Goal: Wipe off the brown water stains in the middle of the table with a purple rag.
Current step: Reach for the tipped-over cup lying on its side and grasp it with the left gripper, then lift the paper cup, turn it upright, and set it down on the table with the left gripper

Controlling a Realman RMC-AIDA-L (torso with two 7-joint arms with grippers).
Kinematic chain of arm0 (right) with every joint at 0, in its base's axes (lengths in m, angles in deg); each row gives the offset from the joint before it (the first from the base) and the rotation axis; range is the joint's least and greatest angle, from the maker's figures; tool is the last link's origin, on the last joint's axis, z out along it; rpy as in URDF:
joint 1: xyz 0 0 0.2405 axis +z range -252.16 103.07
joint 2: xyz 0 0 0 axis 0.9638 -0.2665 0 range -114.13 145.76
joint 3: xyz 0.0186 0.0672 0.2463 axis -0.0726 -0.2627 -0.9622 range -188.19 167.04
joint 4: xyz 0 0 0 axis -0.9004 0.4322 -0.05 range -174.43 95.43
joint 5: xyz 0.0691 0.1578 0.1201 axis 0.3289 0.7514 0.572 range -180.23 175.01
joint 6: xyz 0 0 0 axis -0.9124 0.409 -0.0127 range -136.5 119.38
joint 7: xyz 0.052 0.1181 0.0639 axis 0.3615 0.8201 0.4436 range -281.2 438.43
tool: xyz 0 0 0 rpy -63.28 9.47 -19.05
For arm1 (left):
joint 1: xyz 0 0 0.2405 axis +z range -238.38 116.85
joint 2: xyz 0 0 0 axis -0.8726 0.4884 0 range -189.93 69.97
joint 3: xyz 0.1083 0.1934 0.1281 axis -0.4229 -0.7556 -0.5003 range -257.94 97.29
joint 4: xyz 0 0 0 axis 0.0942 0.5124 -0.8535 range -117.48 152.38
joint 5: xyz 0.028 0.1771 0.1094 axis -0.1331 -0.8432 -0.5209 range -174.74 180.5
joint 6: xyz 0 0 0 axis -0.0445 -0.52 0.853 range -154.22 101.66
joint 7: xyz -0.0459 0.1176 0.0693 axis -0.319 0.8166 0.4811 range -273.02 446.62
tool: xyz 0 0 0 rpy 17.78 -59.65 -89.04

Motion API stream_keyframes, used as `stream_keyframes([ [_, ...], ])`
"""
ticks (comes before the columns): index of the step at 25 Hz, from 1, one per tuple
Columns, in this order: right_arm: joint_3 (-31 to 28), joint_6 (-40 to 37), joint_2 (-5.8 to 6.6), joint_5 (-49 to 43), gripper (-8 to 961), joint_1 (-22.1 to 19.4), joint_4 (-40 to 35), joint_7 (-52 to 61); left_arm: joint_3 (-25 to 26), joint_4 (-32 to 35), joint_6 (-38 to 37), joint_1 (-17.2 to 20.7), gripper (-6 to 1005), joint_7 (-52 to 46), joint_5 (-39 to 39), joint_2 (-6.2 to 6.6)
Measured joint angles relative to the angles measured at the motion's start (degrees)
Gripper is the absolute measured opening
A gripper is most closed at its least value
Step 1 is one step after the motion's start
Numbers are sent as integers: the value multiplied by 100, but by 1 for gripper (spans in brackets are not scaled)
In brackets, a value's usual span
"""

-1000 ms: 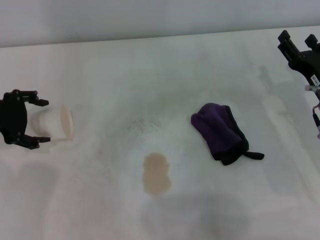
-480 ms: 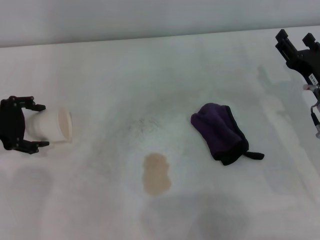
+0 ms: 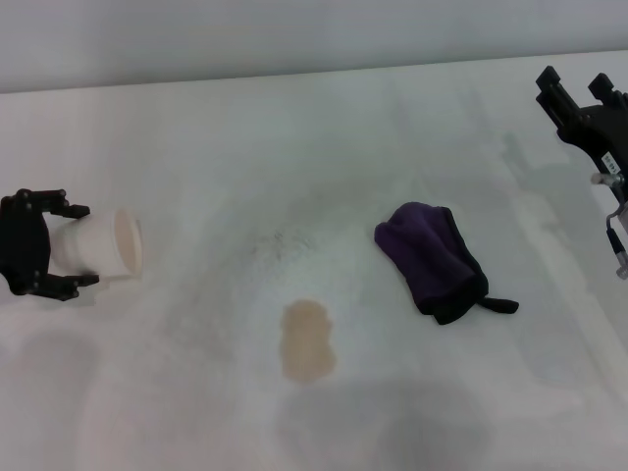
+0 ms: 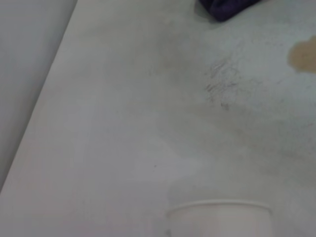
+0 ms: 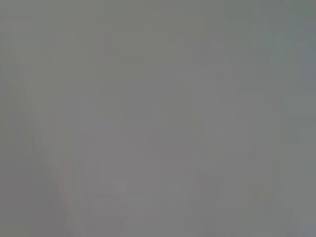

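Observation:
The purple rag (image 3: 432, 260) lies bunched on the white table (image 3: 196, 147), right of centre, with its black strap pointing right. The brown water stain (image 3: 308, 340) is a tan peanut-shaped patch to the rag's near left, apart from it. Both show at the edge of the left wrist view: the rag (image 4: 227, 7) and the stain (image 4: 302, 55). My left gripper (image 3: 88, 245) is at the far left, open around a white paper cup (image 3: 103, 245) lying on its side. My right gripper (image 3: 577, 90) is open and empty at the far right, well beyond the rag.
A faint grey speckled smudge (image 3: 285, 243) lies just beyond the stain and also shows in the left wrist view (image 4: 222, 84). The cup's rim (image 4: 219, 205) fills the near part of that view. The right wrist view shows only plain grey.
My left gripper has moved slightly left and lower around the cup. My right gripper has shifted a little left. The rag and the stain have not moved.

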Motion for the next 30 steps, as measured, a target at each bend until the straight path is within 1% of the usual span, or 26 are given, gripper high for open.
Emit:
stream_keyframes([
  [9, 10, 50, 0, 0, 857, -28, 7, 6, 0, 0, 1, 56, 826, 6, 91, -14],
  [10, 10, 50, 0, 0, 857, -30, 7, 6, 0, 0, 1, 71, 789, 7, 137, -14],
  [12, 10, 52, 0, 0, 857, -32, 7, 7, 0, 0, -13, 118, 714, 11, 322, -14],
  [13, 10, 52, 0, -1, 857, -33, 7, 7, 0, 0, -13, 118, 713, 11, 322, -14],
  [14, 10, 52, 0, -2, 857, -33, 7, 7, 0, 0, -50, 184, 711, 15, 619, -12],
  [16, 10, 53, 0, -6, 857, -35, 7, 7, 0, 0, -107, 250, 708, 16, 915, -8],
  [18, 10, 53, 0, -7, 857, -33, 7, 6, 0, 1, -138, 284, 706, 15, 1054, -7],
  [19, 10, 53, 0, -18, 857, -27, 7, 5, 0, 6, -283, 418, 704, 16, 1549, -7],
  [22, 19, 47, 0, -63, 857, -8, -12, -9, 0, 111, -455, 631, 700, 16, 2210, -13],
  [23, 26, 47, 0, -86, 857, -8, -32, -12, 0, 256, -487, 755, 700, 16, 2547, -10],
  [24, 31, 50, 1, -120, 857, -13, -62, -11, 0, 333, -505, 815, 700, 16, 2719, -7],
  [26, 33, 53, 12, -200, 857, -38, -140, -2, 1, 689, -509, 1090, 699, 19, 3350, 1],
  [27, 34, 53, 19, -252, 857, -51, -198, 5, 1, 689, -509, 1090, 699, 19, 3350, 1],
  [28, 35, 53, 23, -288, 857, -61, -238, 8, -2, 1156, -511, 1411, 699, 101, 4143, -7],
  [30, 37, 53, 36, -346, 857, -83, -318, 9, -1, 1561, -502, 1664, 699, 230, 4746, -17],
])
